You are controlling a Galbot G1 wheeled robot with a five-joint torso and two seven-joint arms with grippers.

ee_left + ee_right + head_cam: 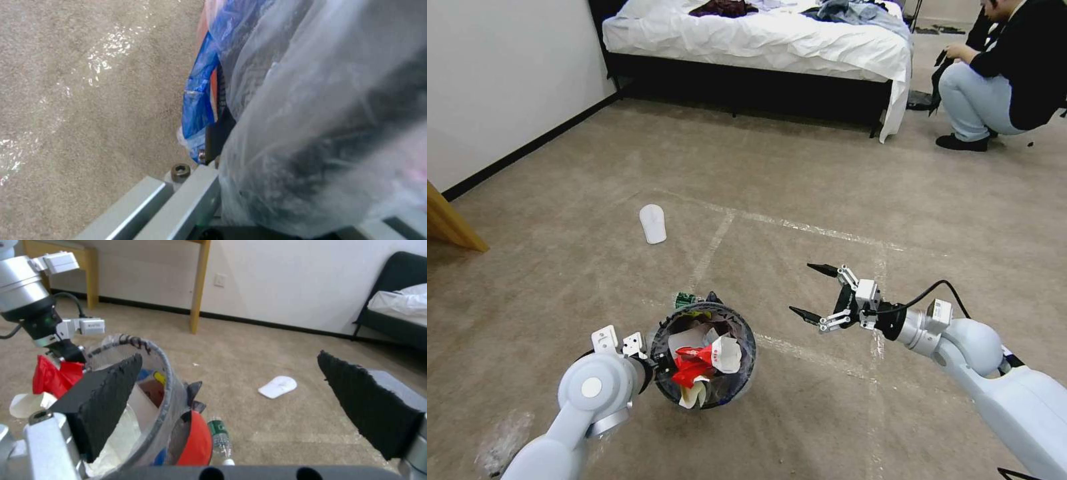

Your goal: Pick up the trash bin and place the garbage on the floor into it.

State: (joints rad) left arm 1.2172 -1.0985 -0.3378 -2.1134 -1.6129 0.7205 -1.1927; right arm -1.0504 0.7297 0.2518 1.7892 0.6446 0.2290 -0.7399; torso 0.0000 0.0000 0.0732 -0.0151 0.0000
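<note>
Left gripper (654,363) clamps rim of trash bin (703,355) held over the carpet (800,200), right gripper (817,293) wide open, empty; overfull litter may spill if tilted.

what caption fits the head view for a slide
Left gripper holds the filled trash bin; right gripper open, white slipper ahead.

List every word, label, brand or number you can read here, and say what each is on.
No text can be read.
Black lettering on the bag at the rim of the trash bin: too distorted to read.
Green label on the plastic bottle beside the bin: too small.
Print on the red and white wrappers in the bin: too blurred.
White slipper on the floor: no marking seen.
</note>
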